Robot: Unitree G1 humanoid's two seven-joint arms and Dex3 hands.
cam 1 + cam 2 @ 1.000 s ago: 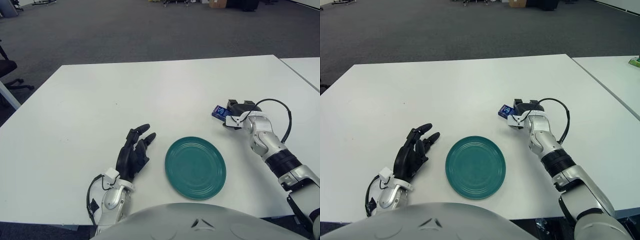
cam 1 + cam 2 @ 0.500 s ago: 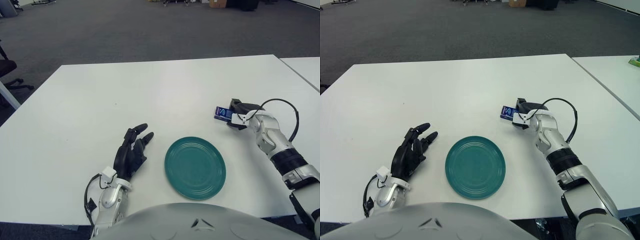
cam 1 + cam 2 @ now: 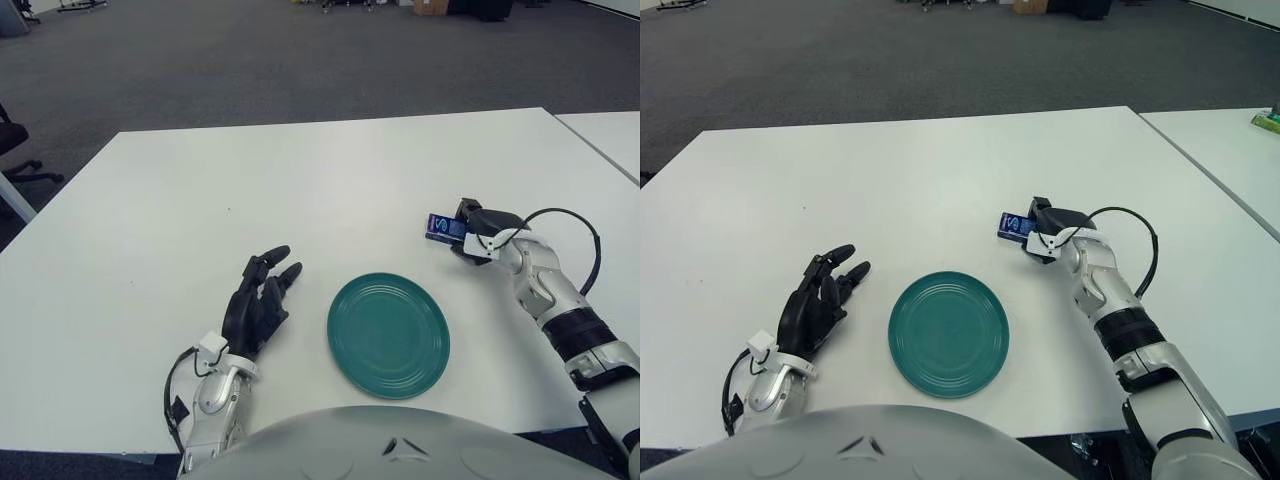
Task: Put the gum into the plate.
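Observation:
A small blue gum pack (image 3: 440, 226) is held at the white table (image 3: 300, 190) by my right hand (image 3: 468, 229), whose dark fingers are shut on it. It sits just beyond the far right rim of the round teal plate (image 3: 388, 334), which lies flat and bare near the table's front edge. In the right eye view the gum pack (image 3: 1013, 226) shows up and to the right of the plate (image 3: 948, 333). My left hand (image 3: 255, 303) shows left of the plate with its fingers spread and nothing in them.
A second white table (image 3: 1230, 150) stands to the right across a narrow gap, with a small green object (image 3: 1267, 121) at its far edge. Grey carpet lies beyond the table. A black cable (image 3: 580, 240) loops off my right forearm.
My right hand has closed on the gum pack at the table. The left hand moved slightly left, away from the plate.

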